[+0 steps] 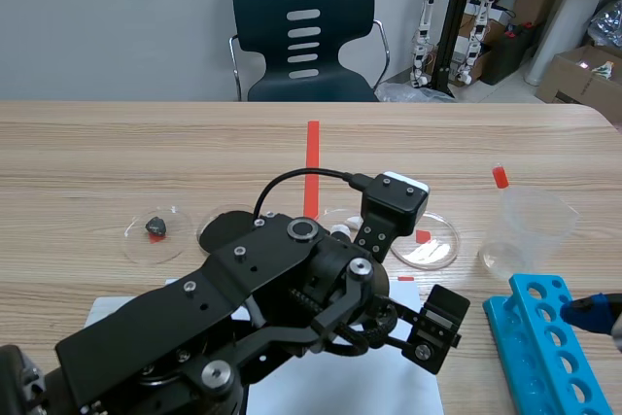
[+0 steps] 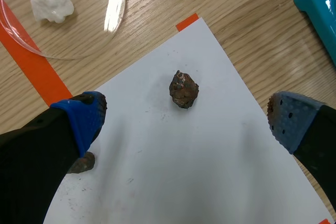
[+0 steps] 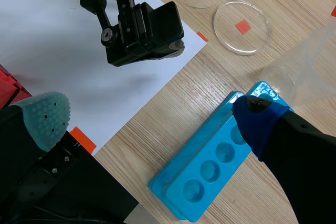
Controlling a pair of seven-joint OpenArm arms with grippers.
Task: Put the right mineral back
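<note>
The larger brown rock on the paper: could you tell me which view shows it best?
The left wrist view: the rock lies in full sight on the paper. The left arm covers it in the scene view; the right wrist view misses it.

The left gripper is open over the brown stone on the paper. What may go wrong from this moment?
1. The brown mineral is small and irregular; the open left gripper may pinch it off-centre and flick it across the white paper.
2. A second small stone beside one finger may get knocked.
3. The nearest petri dish already holds white pieces: possibly the wrong dish.
</note>
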